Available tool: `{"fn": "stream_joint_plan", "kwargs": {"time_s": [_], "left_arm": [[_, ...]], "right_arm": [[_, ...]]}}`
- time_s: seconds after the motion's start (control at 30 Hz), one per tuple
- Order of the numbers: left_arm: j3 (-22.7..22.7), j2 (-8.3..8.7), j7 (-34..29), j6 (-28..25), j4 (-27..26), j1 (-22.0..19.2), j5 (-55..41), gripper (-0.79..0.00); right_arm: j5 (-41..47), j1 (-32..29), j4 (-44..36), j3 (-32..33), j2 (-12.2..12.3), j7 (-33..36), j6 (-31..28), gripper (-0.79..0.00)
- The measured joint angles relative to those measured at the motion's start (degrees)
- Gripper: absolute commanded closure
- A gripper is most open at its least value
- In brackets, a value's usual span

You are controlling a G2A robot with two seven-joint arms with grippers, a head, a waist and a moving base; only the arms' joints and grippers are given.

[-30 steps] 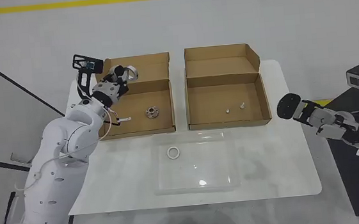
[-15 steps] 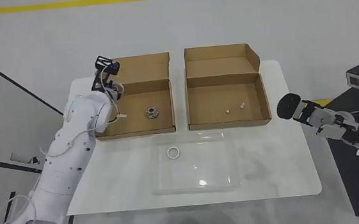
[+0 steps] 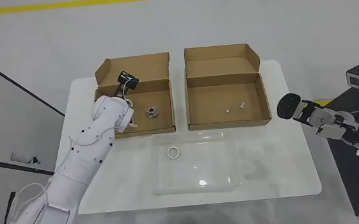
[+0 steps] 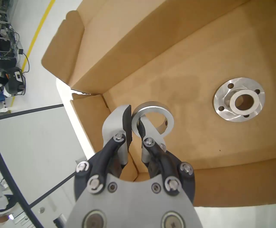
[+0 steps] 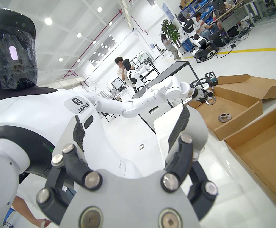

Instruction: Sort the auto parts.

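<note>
Your left jaws are clamping the ring (image 4: 151,107) by its wall, one jaw inside the hole and one outside. They are holding it over the floor of the left box (image 3: 134,66), which is sitting at 11 o'clock on the bench (image 3: 281,167). The flange (image 4: 222,103) is lying flat on that floor, toward 3 o'clock from the ring and apart from it. Your right jaws are standing wide apart, gripping nothing, off the bench edge at 3 o'clock. Two small parts (image 3: 228,108) are resting in the right box (image 3: 220,60) at 1 o'clock. A white ring (image 3: 173,152) is lying in the clear tray (image 3: 217,173) at 6 o'clock.
</note>
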Motion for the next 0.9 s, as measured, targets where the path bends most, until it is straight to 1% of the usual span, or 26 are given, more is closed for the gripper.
{"fn": "stream_joint_plan", "kwargs": {"time_s": [0.27, 0.3, 0.4, 0.43, 0.47, 0.5, 0.53, 0.57, 0.6, 0.67, 0.77, 0.9], "left_arm": [[1.74, -1.25, -0.36, 0.98, 3.14, 0.07, 0.64, 0.000], [1.85, -1.41, -0.33, 1.03, 3.46, 0.05, 0.75, -0.031], [1.98, -1.74, -0.31, 0.96, 4.19, 0.01, 0.95, -0.249], [1.98, -1.82, -0.30, 0.90, 4.43, 0.00, 0.99, -0.299], [1.96, -1.91, -0.31, 0.87, 4.67, -0.03, 1.06, -0.372], [1.90, -2.02, -0.32, 0.90, 4.96, -0.07, 1.14, -0.536], [1.84, -2.10, -0.31, 0.92, 5.14, -0.09, 1.14, -0.671], [1.77, -2.18, -0.24, 0.96, 5.31, -0.09, 1.14, -0.717], [1.66, -2.28, -0.11, 0.99, 5.54, -0.08, 1.13, -0.748], [1.48, -2.40, 0.06, 0.89, 5.85, -0.04, 1.10, -0.785], [0.85, -2.53, 0.31, 0.99, 6.06, -0.01, 1.15, -0.785], [-0.95, -2.42, 0.58, 1.37, 4.74, 0.11, 1.83, -0.785]], "right_arm": [[0.00, 0.00, 0.00, 0.00, 0.00, 0.00, 0.00, -0.785], [0.00, 0.00, 0.00, 0.00, 0.00, 0.00, 0.00, -0.785], [0.00, 0.00, 0.00, 0.00, 0.00, 0.00, 0.00, -0.785], [0.00, 0.00, 0.00, 0.00, 0.00, 0.00, 0.00, -0.785], [0.00, 0.00, 0.00, 0.00, 0.00, 0.00, 0.00, -0.785], [0.00, 0.00, 0.00, 0.00, 0.00, 0.00, 0.00, -0.785], [0.00, 0.00, 0.00, 0.00, 0.00, 0.00, 0.00, -0.785], [0.00, 0.00, 0.00, 0.00, 0.00, 0.00, 0.00, -0.785], [0.00, 0.00, 0.00, 0.00, 0.00, 0.00, 0.00, -0.785], [0.00, 0.00, 0.00, 0.00, 0.00, 0.00, 0.00, -0.785], [0.00, 0.00, 0.00, 0.00, 0.00, 0.00, 0.00, -0.785], [0.00, 0.00, 0.00, 0.00, 0.00, 0.00, 0.00, -0.785]]}}
